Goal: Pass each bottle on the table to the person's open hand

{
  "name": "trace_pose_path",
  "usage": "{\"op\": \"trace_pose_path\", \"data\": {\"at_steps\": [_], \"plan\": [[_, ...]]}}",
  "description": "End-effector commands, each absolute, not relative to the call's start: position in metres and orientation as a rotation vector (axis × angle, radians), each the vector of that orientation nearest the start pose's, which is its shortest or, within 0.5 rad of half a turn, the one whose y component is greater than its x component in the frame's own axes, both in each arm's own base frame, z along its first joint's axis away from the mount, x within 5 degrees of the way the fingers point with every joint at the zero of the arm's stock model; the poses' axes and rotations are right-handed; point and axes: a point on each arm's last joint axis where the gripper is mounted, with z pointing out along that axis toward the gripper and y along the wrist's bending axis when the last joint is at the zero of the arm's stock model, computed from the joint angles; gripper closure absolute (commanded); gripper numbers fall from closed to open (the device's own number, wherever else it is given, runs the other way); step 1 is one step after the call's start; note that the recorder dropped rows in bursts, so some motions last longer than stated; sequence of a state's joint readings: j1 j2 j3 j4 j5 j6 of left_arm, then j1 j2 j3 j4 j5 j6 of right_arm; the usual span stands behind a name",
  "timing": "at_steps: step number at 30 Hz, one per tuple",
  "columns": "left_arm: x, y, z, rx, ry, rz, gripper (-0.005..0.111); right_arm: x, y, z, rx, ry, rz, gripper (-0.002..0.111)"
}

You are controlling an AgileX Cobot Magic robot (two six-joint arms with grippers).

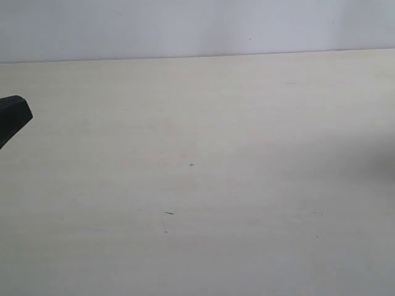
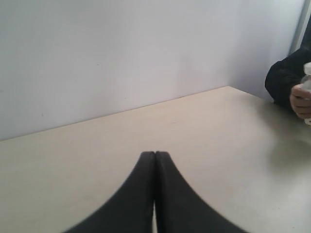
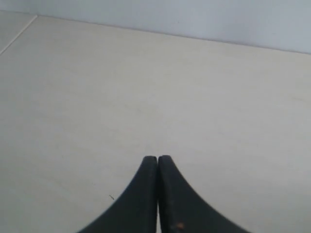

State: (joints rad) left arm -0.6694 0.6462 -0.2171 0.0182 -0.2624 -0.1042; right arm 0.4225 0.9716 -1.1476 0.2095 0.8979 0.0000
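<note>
The left fingers (image 2: 138,194) are pressed together on nothing; the right fingers (image 3: 143,194) are likewise clenched and empty; the left arm (image 1: 13,117) only pokes in at the left edge of the exterior view; the pale worktop (image 1: 247,123) carries no bottle anywhere in frame; the person's hand (image 2: 300,99), by the worktop's far corner, is curled around a whitish bottle (image 2: 307,77), mostly cropped; the handovers look finished, or nearly so.

Left gripper (image 2: 155,154): jaws pressed together, nothing between, over bare desk (image 2: 218,126). White wall (image 2: 121,53) behind. Near desk corner, hand (image 2: 300,100), black sleeve (image 2: 282,77), grips pale bottle (image 2: 307,76), mostly cut off.
</note>
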Motion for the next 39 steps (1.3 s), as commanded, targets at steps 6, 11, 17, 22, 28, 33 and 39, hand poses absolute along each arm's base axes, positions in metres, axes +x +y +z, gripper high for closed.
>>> {"op": "trace_pose_path", "data": {"at_steps": [6,11,17,22,28,33,39], "plan": [[0.103,-0.082,0.253,0.476,1.607,-0.584,0.107,0.13,0.075,0.429,-0.407,2.076,0.506,0.108],[0.103,-0.082,0.253,0.476,1.607,-0.584,0.107,0.127,0.074,0.431,-0.406,2.064,0.508,0.108],[0.103,-0.082,0.253,0.476,1.607,-0.584,0.107,0.125,0.073,0.432,-0.406,2.057,0.509,0.108],[0.103,-0.082,0.253,0.476,1.607,-0.584,0.107,0.107,0.062,0.442,-0.447,1.861,0.451,0.108],[0.103,-0.082,0.253,0.476,1.607,-0.584,0.107,0.081,0.043,0.403,-0.454,1.649,0.332,0.108],[0.103,-0.082,0.253,0.476,1.607,-0.584,0.107,0.078,0.026,0.365,-0.284,1.551,0.208,0.108],[0.103,-0.082,0.253,0.476,1.607,-0.584,0.107,0.07,0.016,0.326,-0.195,1.56,0.12,0.108]]}}
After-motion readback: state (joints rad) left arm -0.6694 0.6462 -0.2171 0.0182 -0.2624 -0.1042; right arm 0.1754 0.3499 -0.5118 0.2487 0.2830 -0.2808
